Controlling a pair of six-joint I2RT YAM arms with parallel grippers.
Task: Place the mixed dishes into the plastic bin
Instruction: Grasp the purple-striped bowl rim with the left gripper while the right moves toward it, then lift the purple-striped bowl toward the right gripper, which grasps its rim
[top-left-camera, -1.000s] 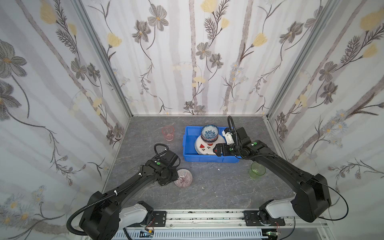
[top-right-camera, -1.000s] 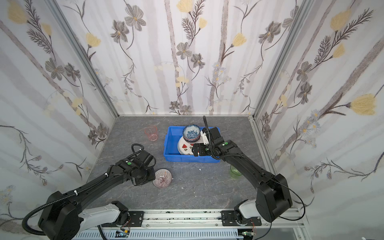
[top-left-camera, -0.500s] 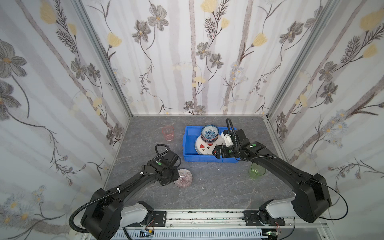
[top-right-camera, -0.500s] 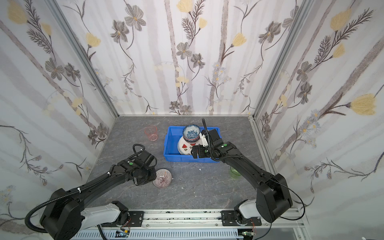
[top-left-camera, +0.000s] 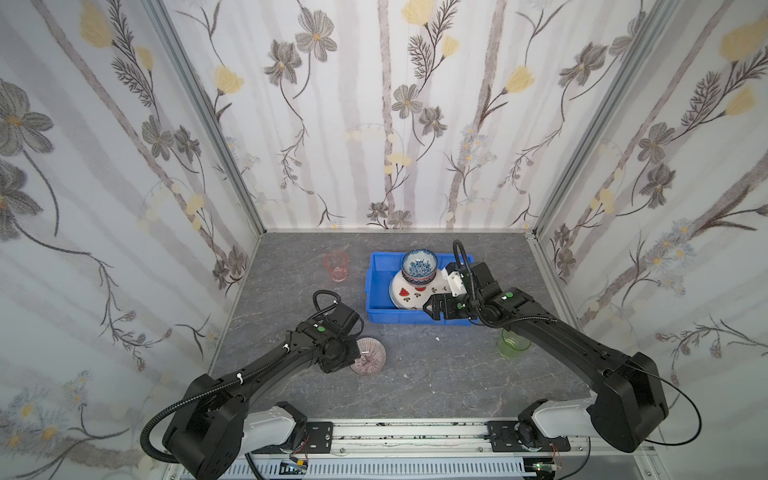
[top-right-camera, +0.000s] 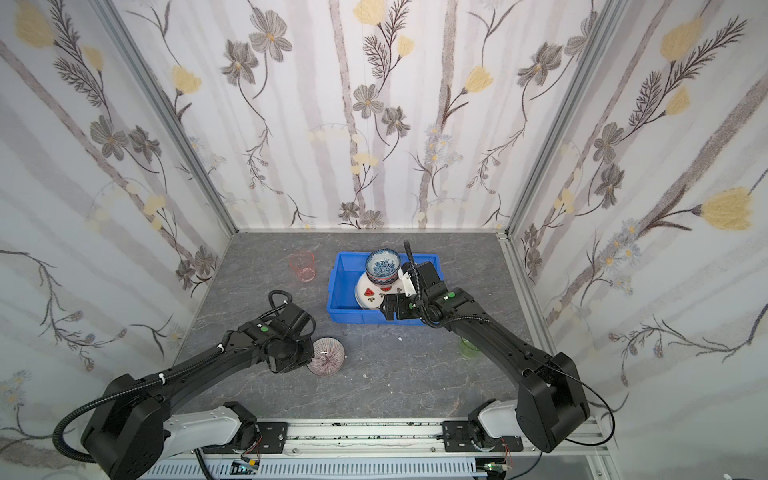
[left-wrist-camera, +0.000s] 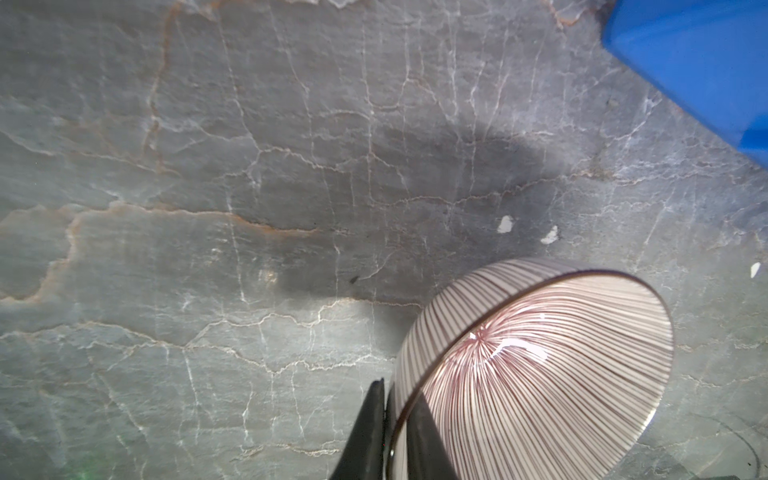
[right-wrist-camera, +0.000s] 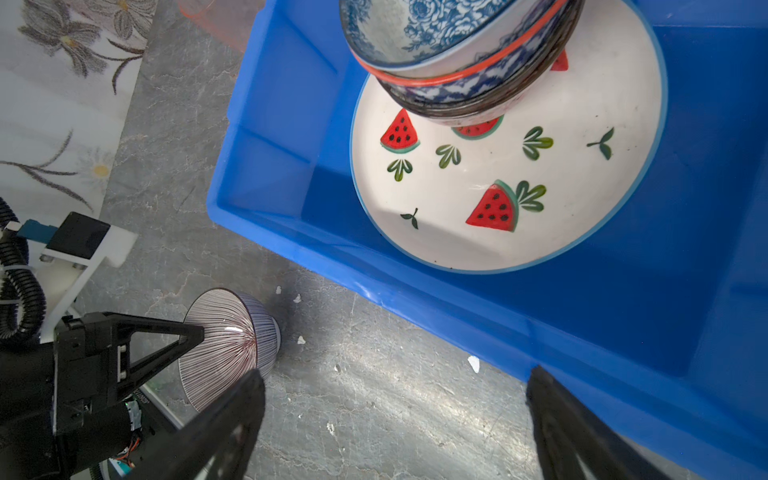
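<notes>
The red-striped bowl (top-left-camera: 370, 358) (top-right-camera: 329, 357) (left-wrist-camera: 540, 374) (right-wrist-camera: 232, 349) sits tilted on the grey floor, in front and to the left of the plastic bin (top-left-camera: 376, 291) (top-right-camera: 340, 291) (right-wrist-camera: 282, 124). My left gripper (left-wrist-camera: 395, 417) (right-wrist-camera: 197, 332) is shut on the bowl's rim, one finger inside and one outside. In the bin lies a watermelon plate (top-left-camera: 409, 294) (right-wrist-camera: 519, 187) with a stack of blue-white bowls (top-left-camera: 419, 264) (right-wrist-camera: 436, 37) on it. My right gripper (top-left-camera: 428, 309) (top-right-camera: 384, 311) (right-wrist-camera: 395, 382) stands open and empty over the bin's front wall.
A pink cup (top-left-camera: 336, 266) (top-right-camera: 302, 266) stands left of the bin near the back. A green cup (top-left-camera: 513, 345) (top-right-camera: 467, 349) stands at the right, partly under my right arm. Small white chips (right-wrist-camera: 473, 363) lie on the floor before the bin. Flowered walls close three sides.
My left gripper's fingers have closed onto the striped bowl's rim. My right gripper has drawn back a little from over the plate toward the bin's front wall, still open.
</notes>
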